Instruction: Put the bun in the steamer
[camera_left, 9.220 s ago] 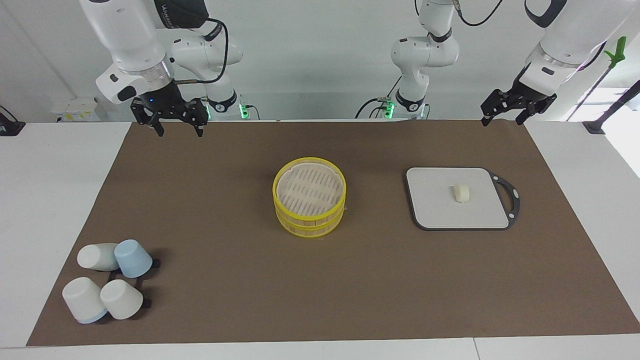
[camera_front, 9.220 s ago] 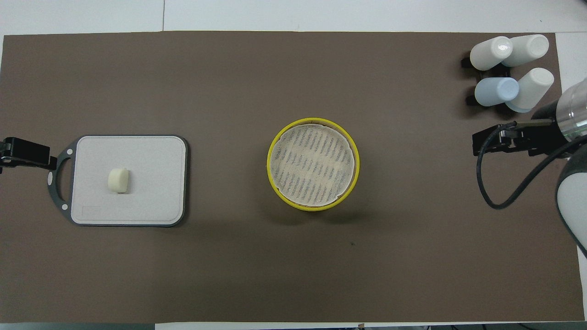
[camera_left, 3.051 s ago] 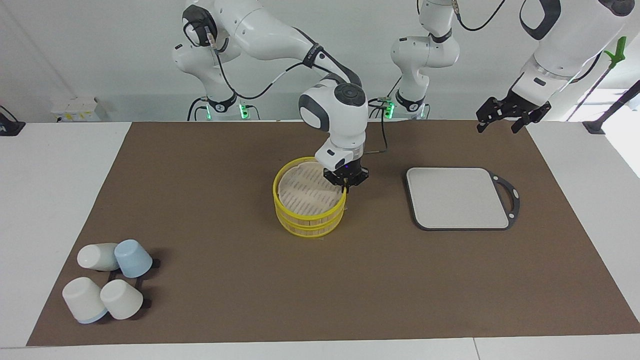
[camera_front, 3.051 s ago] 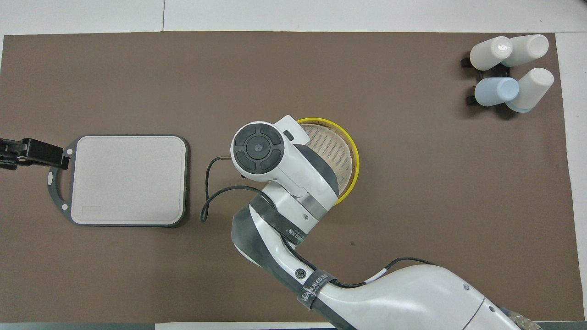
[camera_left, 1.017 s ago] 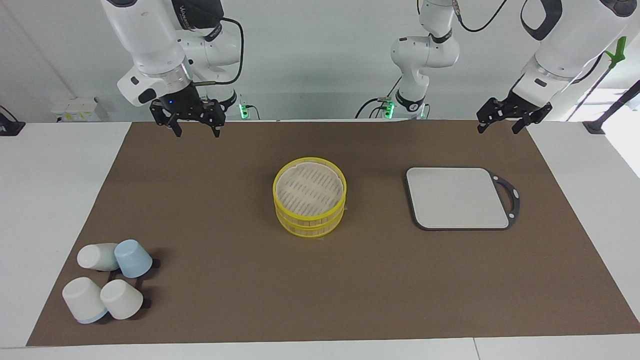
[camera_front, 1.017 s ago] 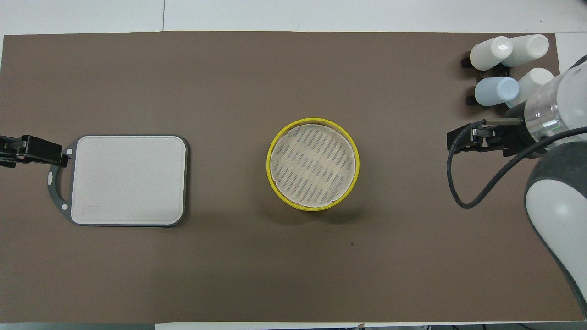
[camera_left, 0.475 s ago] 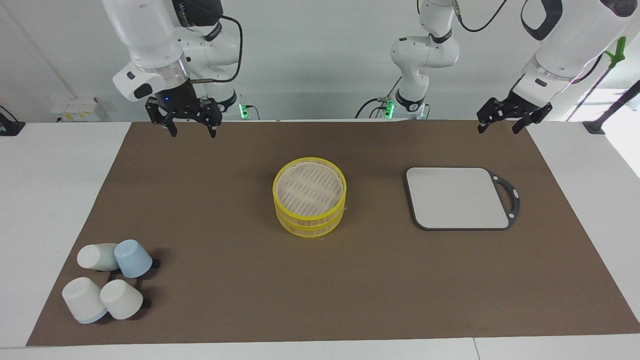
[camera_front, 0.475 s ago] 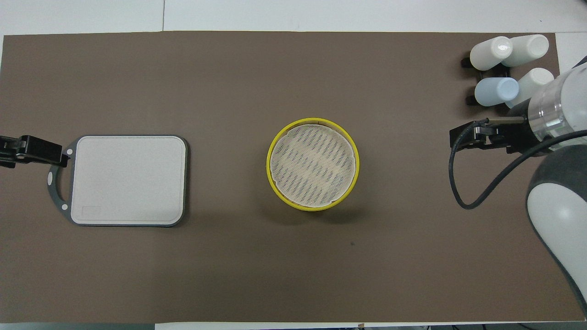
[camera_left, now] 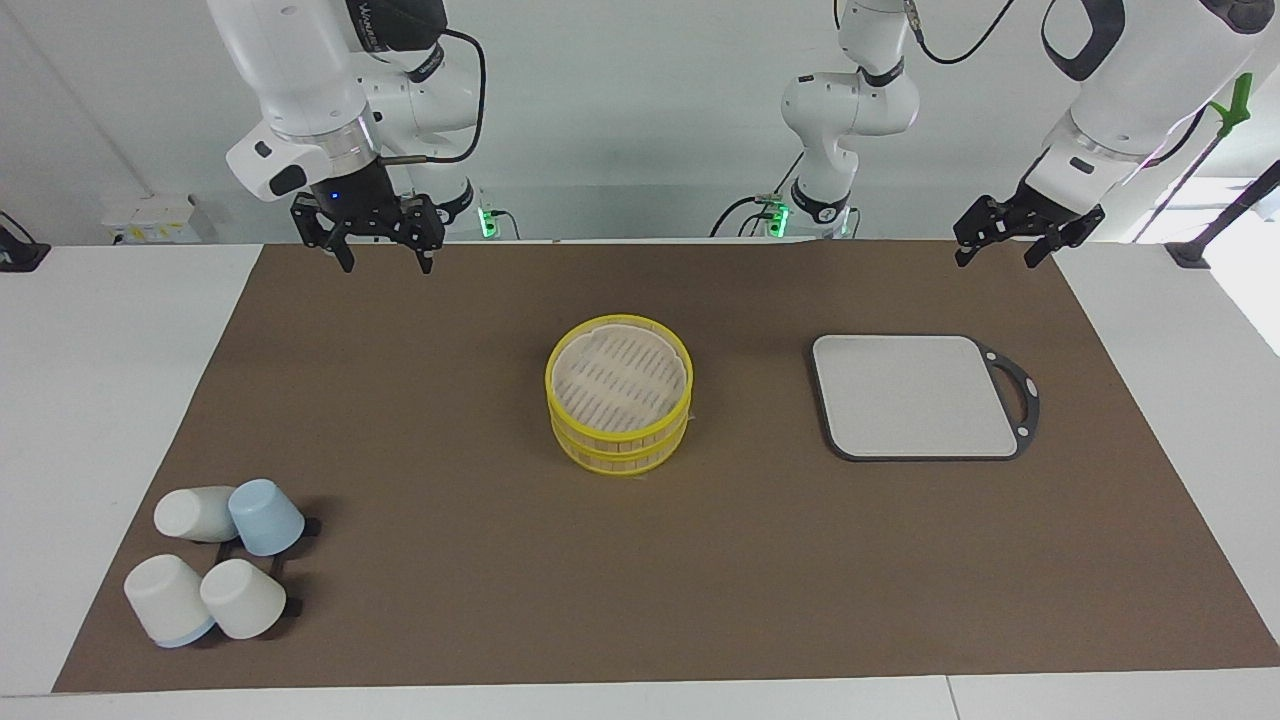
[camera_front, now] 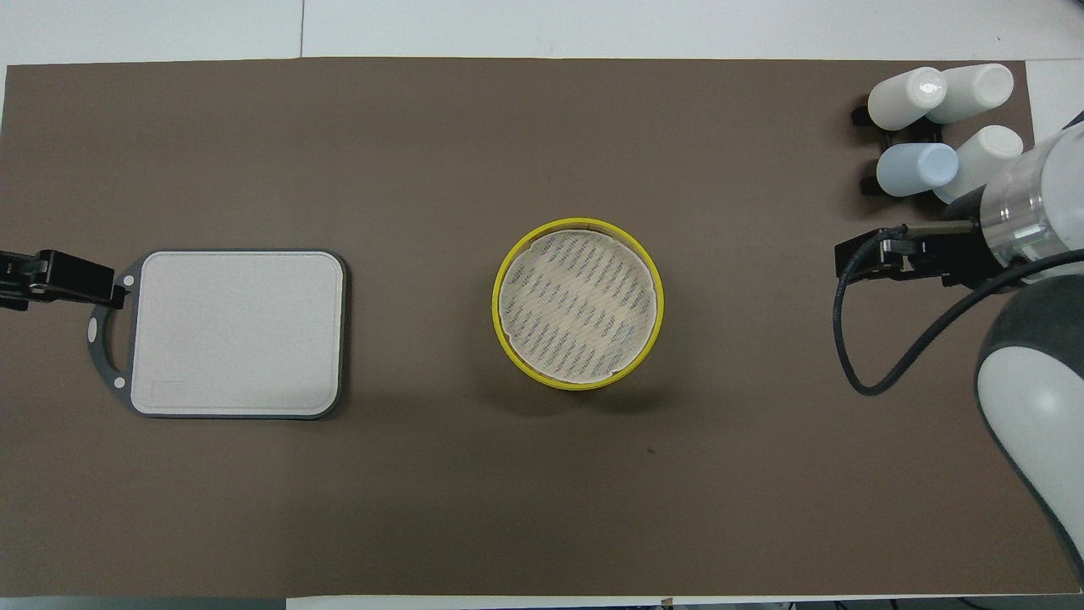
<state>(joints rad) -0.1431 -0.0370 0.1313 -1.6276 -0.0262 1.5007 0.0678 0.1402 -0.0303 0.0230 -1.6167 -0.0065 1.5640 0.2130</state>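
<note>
— Where's the bun? You won't find it in either view. The cutting board, where it lay nine seconds ago, is bare, and the steamer sits mid-mat with its pale slatted top level with the upper yellow rim.

— And the right gripper? Three seconds ago you had it down at the steamer's rim.

— It has drawn back and risen. It now hangs over the mat's edge nearest the robots, toward the right arm's end, fingers spread and holding nothing, barely shifted from half a second ago.

— The left gripper?

— It waits over the mat's corner at the left arm's end, fingers parted, empty, as before. The cups haven't moved, far from the robots at the right arm's end.
</note>
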